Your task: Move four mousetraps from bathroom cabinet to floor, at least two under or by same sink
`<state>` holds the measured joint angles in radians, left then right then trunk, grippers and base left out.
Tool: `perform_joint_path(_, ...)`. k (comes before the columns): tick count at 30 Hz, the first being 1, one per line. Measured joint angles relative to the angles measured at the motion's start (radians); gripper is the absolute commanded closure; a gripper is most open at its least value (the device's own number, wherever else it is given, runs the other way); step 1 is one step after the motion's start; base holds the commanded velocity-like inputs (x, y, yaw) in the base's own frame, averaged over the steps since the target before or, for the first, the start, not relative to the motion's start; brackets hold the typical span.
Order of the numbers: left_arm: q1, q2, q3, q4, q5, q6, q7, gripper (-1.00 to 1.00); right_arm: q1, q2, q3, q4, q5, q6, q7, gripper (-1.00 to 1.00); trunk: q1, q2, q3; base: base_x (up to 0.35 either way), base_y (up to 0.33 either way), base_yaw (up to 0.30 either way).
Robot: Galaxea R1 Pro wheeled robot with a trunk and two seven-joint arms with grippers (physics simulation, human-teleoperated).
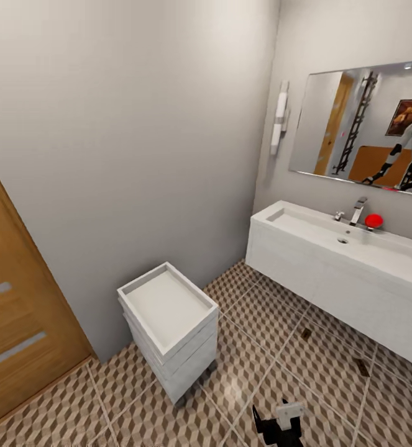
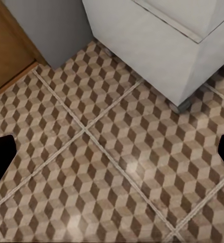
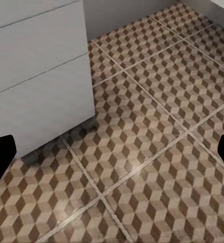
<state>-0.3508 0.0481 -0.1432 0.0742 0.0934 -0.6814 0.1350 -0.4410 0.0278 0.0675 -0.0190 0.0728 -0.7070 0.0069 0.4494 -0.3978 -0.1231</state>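
Over on the right of my head view, two mousetraps [image 1: 306, 333] [image 1: 363, 367] lie on the bathroom floor [image 1: 261, 347] below the bathroom sink [image 1: 330, 239]. Both wrist views show my left hand [image 2: 112, 157] and right hand [image 3: 112, 154] spread wide, holding nothing, above tiles by a white drawer unit [image 1: 168, 326].

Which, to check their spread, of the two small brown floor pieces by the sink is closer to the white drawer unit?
The left mousetrap, closer to the white drawer unit; the right mousetrap lies farther along the sink front.
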Motion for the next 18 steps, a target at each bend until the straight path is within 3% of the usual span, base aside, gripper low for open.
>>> perform_joint_path(18, 0.000, 0.000, 0.000, 0.000, 0.000, 0.000, 0.000, -1.00, 0.000, 0.000, 0.000, 0.001, 0.000, 0.000, 0.000, -1.00, 0.000, 0.000, -0.010, 0.000, 0.000, 0.273)
